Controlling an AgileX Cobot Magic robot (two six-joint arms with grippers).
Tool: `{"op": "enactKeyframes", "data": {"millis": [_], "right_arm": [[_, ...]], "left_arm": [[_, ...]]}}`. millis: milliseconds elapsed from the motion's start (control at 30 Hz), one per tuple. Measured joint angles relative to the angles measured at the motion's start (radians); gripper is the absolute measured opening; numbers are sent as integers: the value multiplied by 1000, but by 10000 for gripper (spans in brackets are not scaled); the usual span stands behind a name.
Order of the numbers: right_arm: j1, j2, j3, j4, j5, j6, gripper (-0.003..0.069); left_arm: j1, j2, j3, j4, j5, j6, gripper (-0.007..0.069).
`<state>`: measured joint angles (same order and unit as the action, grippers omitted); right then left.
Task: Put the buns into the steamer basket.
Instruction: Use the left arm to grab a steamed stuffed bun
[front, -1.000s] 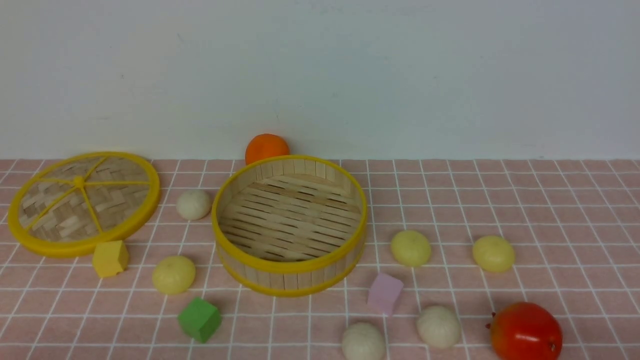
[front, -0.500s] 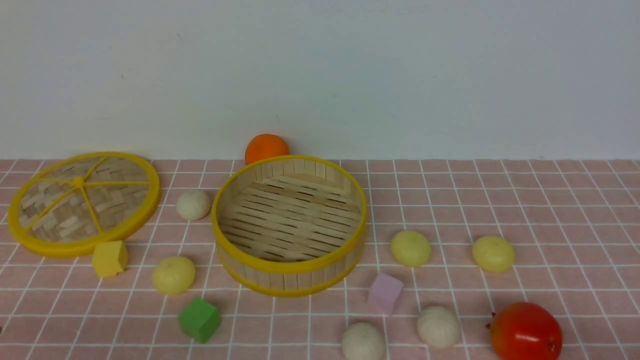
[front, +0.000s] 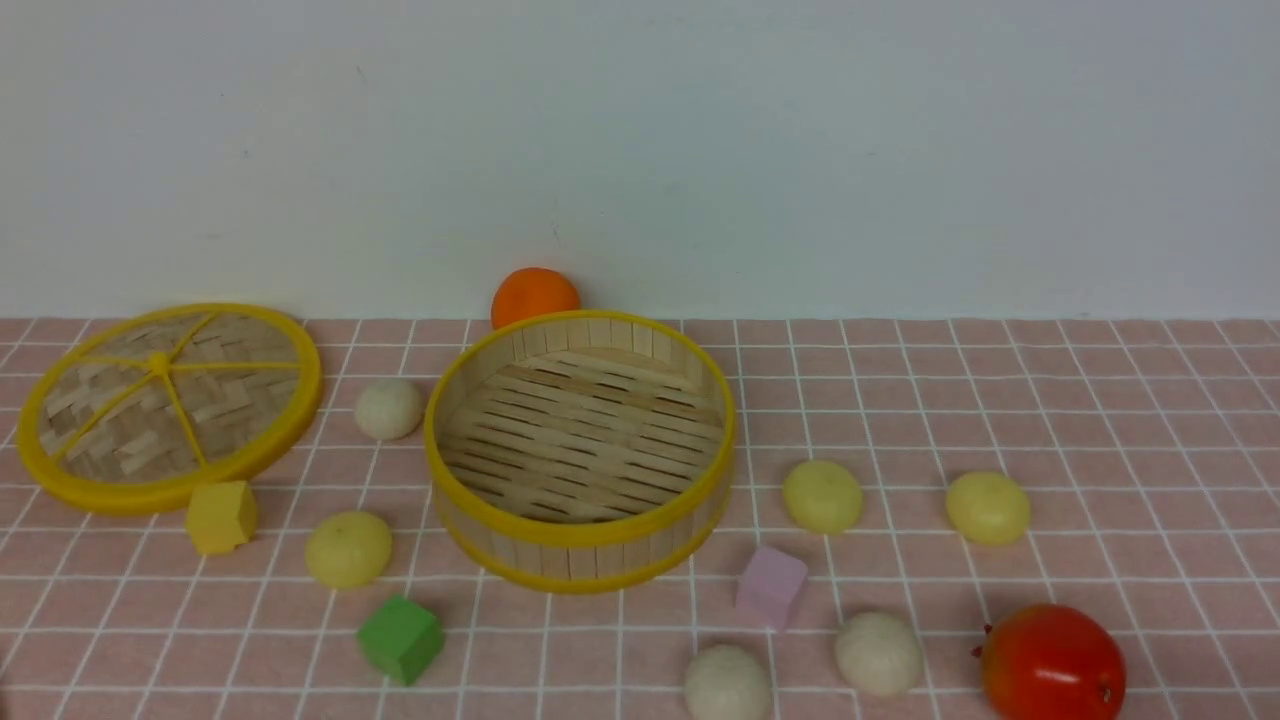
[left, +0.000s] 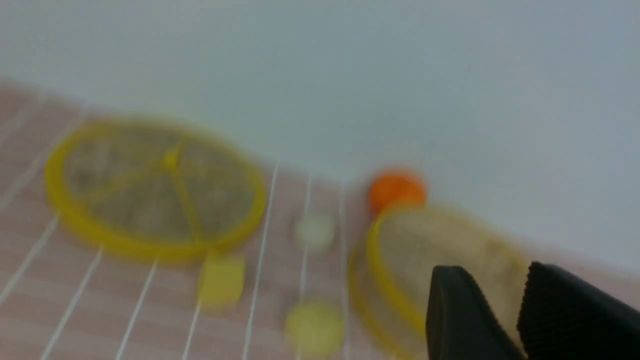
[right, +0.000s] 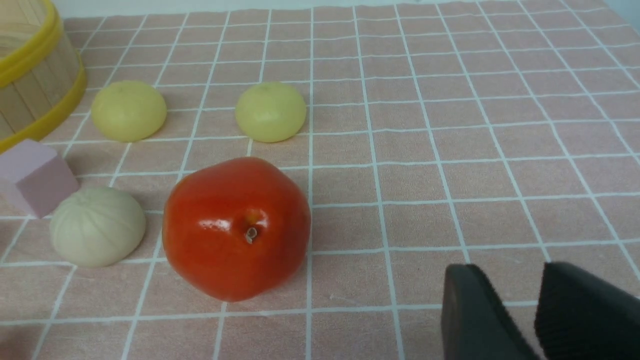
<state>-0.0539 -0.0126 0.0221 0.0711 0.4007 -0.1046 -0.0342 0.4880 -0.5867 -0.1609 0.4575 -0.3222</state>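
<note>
Buns (front: 823, 497) ringing the bare steamer basket (front: 580, 560) sit unmoved from a second ago, so your loading has yet to begin; your left gripper (left: 500, 300) and right gripper (right: 517, 300) stand apart-jawed, gripping nothing.

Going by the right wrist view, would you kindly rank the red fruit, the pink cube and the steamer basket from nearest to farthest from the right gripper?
1. Red fruit: nearest the right gripper.
2. Pink cube: beyond the fruit, near an off-white bun.
3. Steamer basket: farthest, past the cube.
</note>
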Motion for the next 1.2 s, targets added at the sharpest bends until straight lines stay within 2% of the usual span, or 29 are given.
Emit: {"op": "enactKeyframes", "data": {"millis": [67, 200, 367, 467, 567, 733, 833, 1000, 1200], "right_arm": [[0, 0, 0, 0, 0, 0, 242], [0, 0, 0, 0, 0, 0, 242], [0, 0, 0, 0, 0, 0, 242], [0, 0, 0, 0, 0, 0, 242], [0, 0, 0, 0, 0, 0, 242], [0, 0, 0, 1, 0, 0, 242], [0, 0, 0, 1, 0, 0, 242], [0, 0, 0, 1, 0, 0, 242], [0, 0, 0, 1, 0, 0, 242]], "left_arm": [[0, 113, -25, 16, 58, 14, 241], [0, 288, -29, 15, 30, 14, 241], [0, 534, -49, -78, -12, 12, 241], [0, 641, -94, -108, 24, 19, 241], [0, 798, -219, -118, 113, 86, 241], [-53, 1040, -434, -81, 250, 161, 241], [-97, 1144, -535, -15, 320, 133, 241], [-161, 1287, -682, 133, 379, -30, 241], [-166, 1364, -725, 151, 378, -64, 241]]}}
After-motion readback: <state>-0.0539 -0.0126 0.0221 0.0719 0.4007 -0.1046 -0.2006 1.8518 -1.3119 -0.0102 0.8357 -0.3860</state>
